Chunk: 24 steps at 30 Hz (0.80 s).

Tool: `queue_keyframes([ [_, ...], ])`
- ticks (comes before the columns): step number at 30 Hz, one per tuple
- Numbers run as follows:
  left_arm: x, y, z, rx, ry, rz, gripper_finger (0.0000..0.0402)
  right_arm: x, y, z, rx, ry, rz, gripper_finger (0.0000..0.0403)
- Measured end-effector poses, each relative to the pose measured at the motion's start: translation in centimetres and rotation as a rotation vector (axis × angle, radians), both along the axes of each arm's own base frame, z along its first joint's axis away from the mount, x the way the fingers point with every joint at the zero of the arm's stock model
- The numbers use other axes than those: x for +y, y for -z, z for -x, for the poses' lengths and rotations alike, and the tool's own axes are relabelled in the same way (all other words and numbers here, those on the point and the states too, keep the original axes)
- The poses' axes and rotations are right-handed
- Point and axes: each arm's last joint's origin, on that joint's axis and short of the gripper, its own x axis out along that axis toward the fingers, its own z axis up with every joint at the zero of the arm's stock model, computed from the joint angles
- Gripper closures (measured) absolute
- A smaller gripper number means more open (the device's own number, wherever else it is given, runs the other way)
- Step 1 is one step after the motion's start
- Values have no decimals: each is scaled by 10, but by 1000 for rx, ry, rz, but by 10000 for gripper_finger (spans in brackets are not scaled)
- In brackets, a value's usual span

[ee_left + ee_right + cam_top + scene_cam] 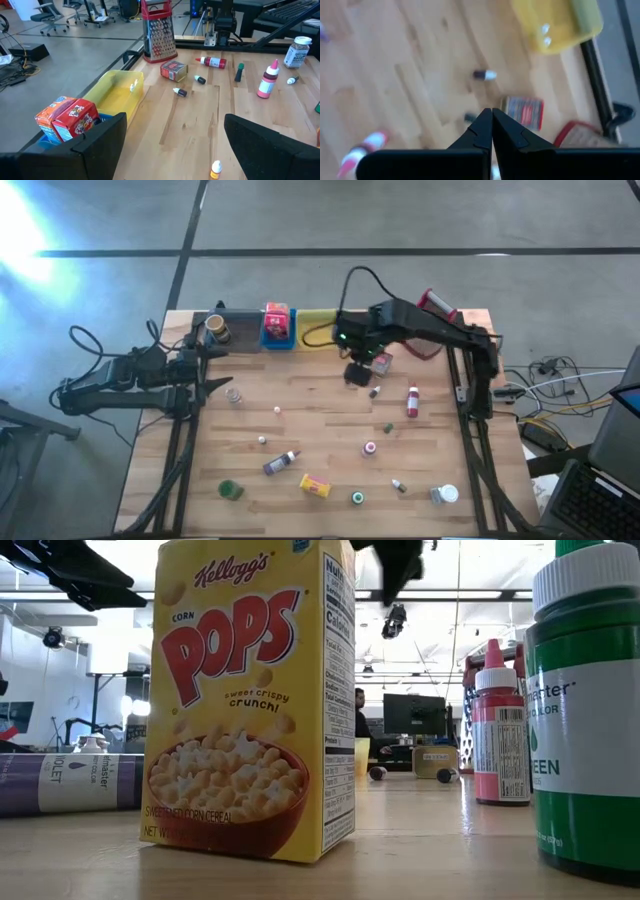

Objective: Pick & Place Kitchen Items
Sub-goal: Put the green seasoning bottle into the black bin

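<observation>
Small kitchen items lie scattered on the wooden table (330,420): a small red box (381,362), a red-capped bottle (412,402), a purple bottle (281,463), a yellow cereal box (316,486) and a green jar (231,490). My right gripper (358,373) hovers above the table next to the small red box (522,112). Its fingers (491,120) are shut on nothing. My left gripper (215,387) waits at the table's left side, open and empty (172,145).
Grey (222,330), blue (277,327) and yellow (318,328) trays stand along the far edge; the blue one holds red boxes (70,117). A metal grater (437,304) stands at the far right. Free wood lies in the table's middle left.
</observation>
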Motion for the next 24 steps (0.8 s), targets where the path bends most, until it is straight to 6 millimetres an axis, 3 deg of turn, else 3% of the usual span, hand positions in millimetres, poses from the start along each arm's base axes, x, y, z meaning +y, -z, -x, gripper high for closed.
queue_keyframes([
  [6, 0, 0, 0, 0, 0, 0, 62, 29, -4, 52, -19, 46, 66, 394],
  [14, 0, 0, 0, 0, 0, 0, 62, 37, 16, 115, -215, 59, 54, 394],
  [24, 0, 0, 0, 0, 0, 0, 62, 37, 53, 158, -549, -86, 91, 394],
])
